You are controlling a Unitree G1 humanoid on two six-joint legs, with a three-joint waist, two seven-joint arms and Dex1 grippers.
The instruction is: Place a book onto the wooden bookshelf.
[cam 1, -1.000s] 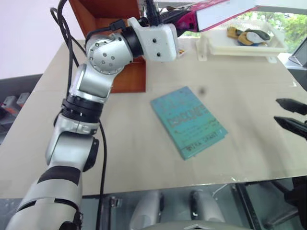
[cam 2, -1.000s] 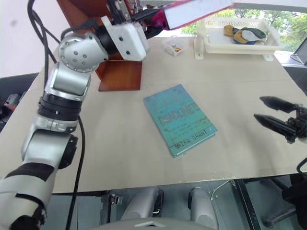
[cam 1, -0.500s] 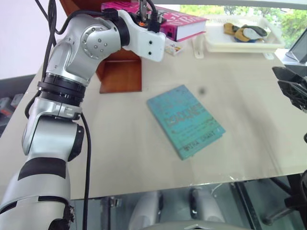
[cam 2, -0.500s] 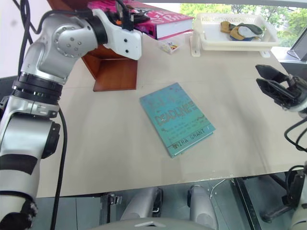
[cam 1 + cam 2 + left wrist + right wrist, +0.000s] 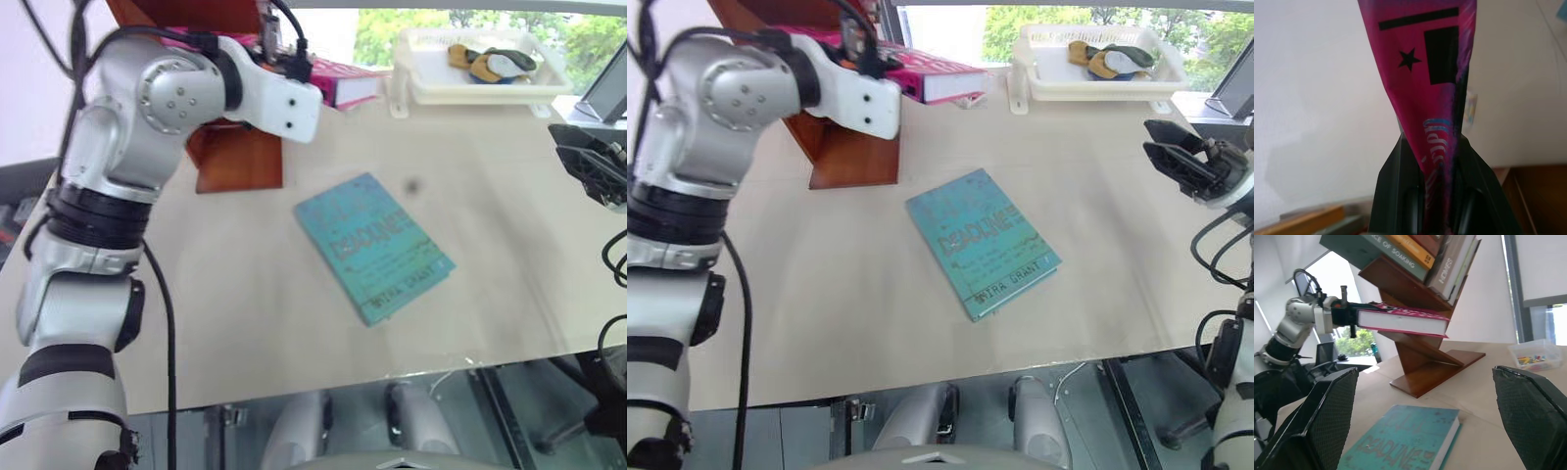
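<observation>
The left gripper (image 5: 1442,205) clamps the pink book (image 5: 1400,322), held level beside the wooden bookshelf (image 5: 1420,360); insertion remains. The right gripper (image 5: 1425,421) is spread, empty.

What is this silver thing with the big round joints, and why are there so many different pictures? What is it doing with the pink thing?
It is a robot with two arms. Two pictures come from cameras in its head, looking down at the table. The other two come from small cameras on its wrists.

The left gripper is shut on the pink book and holds it flat beside the wooden bookshelf, which already has books on its upper shelf. In the left wrist picture you see that book pinched between two black fingers.

The right gripper is open and holds nothing.

On the table lie a teal-green book, a white tray with small things in it, and a little clear box of colourful bits.
</observation>
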